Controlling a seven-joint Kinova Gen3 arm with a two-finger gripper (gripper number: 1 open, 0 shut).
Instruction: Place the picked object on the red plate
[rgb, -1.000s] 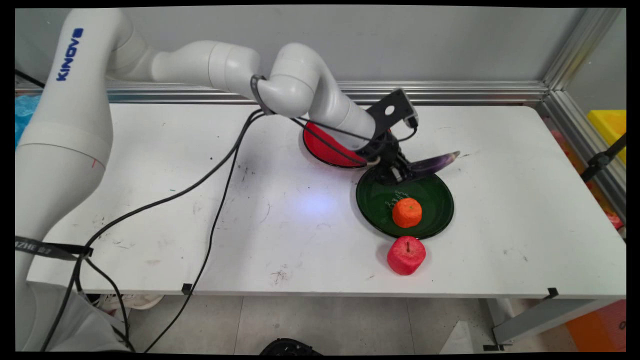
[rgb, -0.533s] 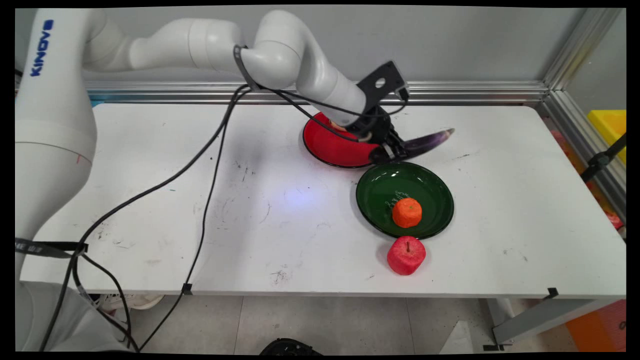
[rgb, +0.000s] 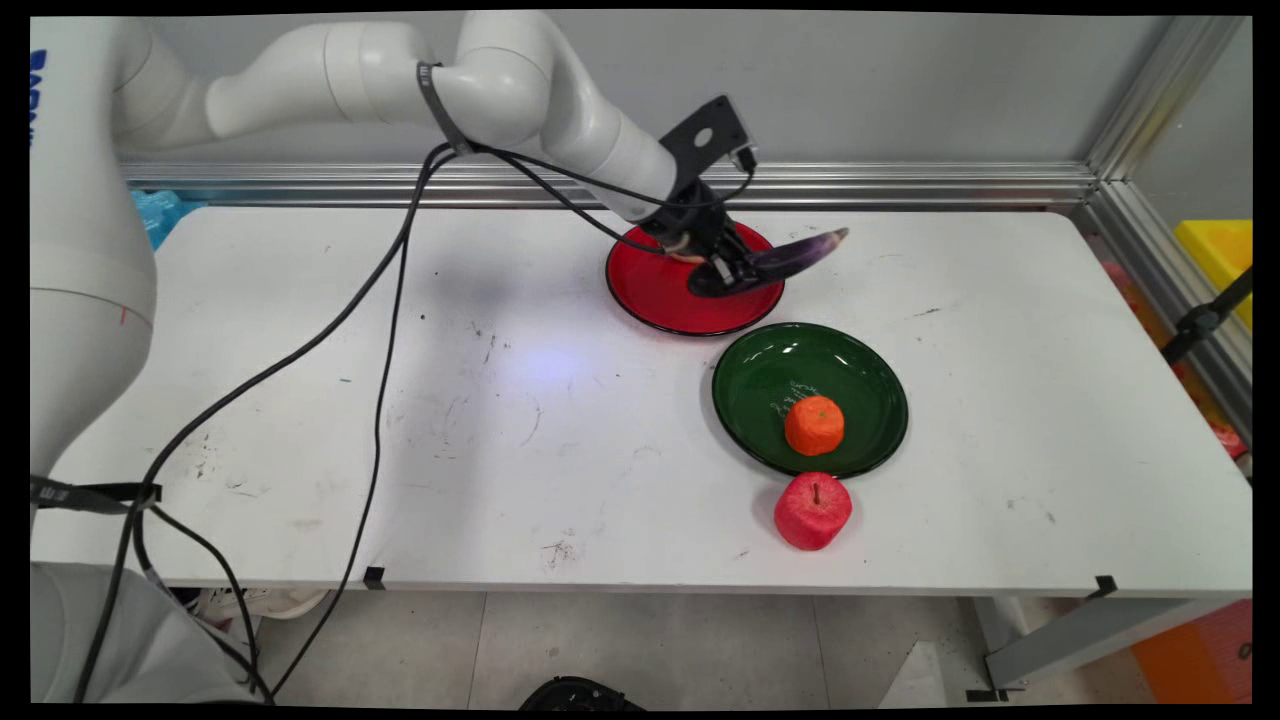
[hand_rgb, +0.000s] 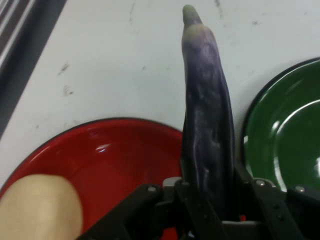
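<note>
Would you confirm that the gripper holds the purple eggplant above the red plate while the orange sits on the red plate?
Not quite: the orange sits on the green plate, as the main view shows. The gripper does hold the purple eggplant above the red plate.

The tan thing (hand_rgb: 37, 207) on the red plate (hand_rgb: 125, 150) is cut off by the frame edge; its kind is unclear.

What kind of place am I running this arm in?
Most likely a robotics lab test cell. A bare, scuffed white table is fenced by aluminium framing, and the props look like toy food: the gripper holds an eggplant over a red plate.
</note>
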